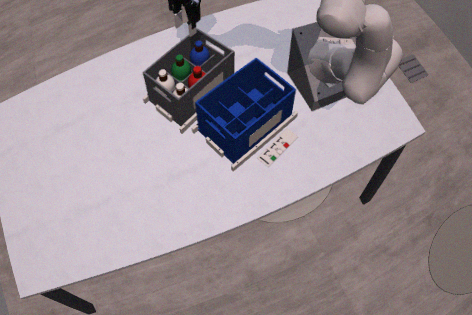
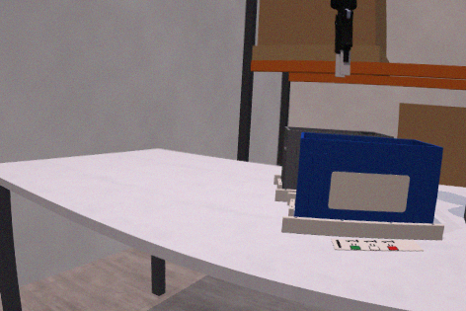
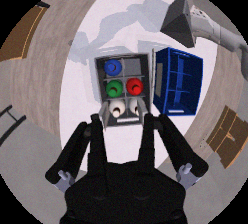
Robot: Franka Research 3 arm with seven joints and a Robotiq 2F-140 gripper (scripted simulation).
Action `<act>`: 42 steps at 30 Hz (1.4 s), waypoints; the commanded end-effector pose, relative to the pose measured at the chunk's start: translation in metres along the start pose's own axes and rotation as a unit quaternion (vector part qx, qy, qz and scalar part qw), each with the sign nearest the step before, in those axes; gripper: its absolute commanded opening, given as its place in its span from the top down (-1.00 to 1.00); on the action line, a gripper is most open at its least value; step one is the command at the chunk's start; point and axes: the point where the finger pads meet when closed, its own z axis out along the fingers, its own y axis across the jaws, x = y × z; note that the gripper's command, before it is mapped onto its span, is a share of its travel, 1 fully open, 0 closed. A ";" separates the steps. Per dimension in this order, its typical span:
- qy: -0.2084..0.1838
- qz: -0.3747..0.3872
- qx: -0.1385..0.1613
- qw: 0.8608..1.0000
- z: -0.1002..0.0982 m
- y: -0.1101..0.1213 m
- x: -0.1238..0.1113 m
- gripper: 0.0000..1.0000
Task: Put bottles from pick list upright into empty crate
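Over the bench's far edge, in the top view, the fingers (image 1: 183, 12) hang partly parted and gripping nothing, just beyond the far wall of the grey crate (image 1: 220, 68). Its bottles stand upright below and nearward of them: blue bottle (image 1: 199, 53) closest, then green bottle (image 1: 180, 68) and red bottle (image 1: 196, 76), with two white ones at the near end. The blue crate (image 1: 285, 99) sits touching it toward the right edge, and the pick list (image 1: 278, 148) lies on the near side of that.

From the exterior view, the fingers (image 2: 343, 63) ride well above the crates; the bottles are hidden behind the blue crate (image 2: 367, 157).

Seen from the wrist, the crate of bottles lies straight ahead between the fingertips, their long axes vertical. My judgement: descent onto a listed neck comes next.
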 end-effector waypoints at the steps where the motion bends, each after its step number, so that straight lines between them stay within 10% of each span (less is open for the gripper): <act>1: 0.001 0.004 -0.001 1.000 0.000 0.000 0.001 0.24; 33: 0.001 0.004 -0.001 1.000 0.000 0.000 0.001 0.24; 42: 0.001 -0.106 -0.001 0.994 0.033 -0.012 -0.002 0.24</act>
